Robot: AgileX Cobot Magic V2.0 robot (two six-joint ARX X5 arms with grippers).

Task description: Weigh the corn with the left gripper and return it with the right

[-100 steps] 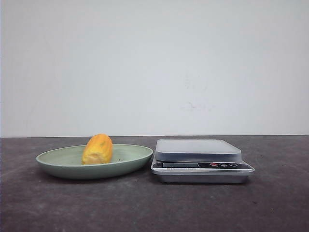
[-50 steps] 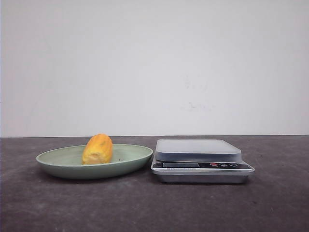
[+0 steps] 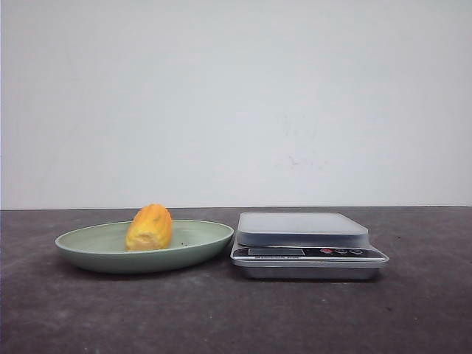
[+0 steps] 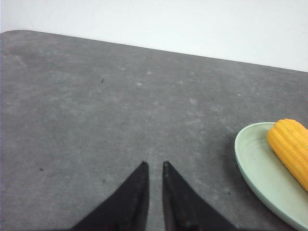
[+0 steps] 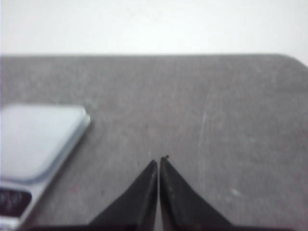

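The corn, a stubby yellow-orange cob, lies in a pale green plate at the left of the table. It also shows in the left wrist view, lying in the plate. My left gripper hangs over bare table beside the plate, apart from it. Its two black fingers stand a narrow gap apart and hold nothing. My right gripper is shut and empty over bare table beside the silver scale. Neither gripper shows in the front view.
The silver kitchen scale stands just right of the plate, its platform bare and its buttons facing front. The dark grey tabletop runs to a white wall behind.
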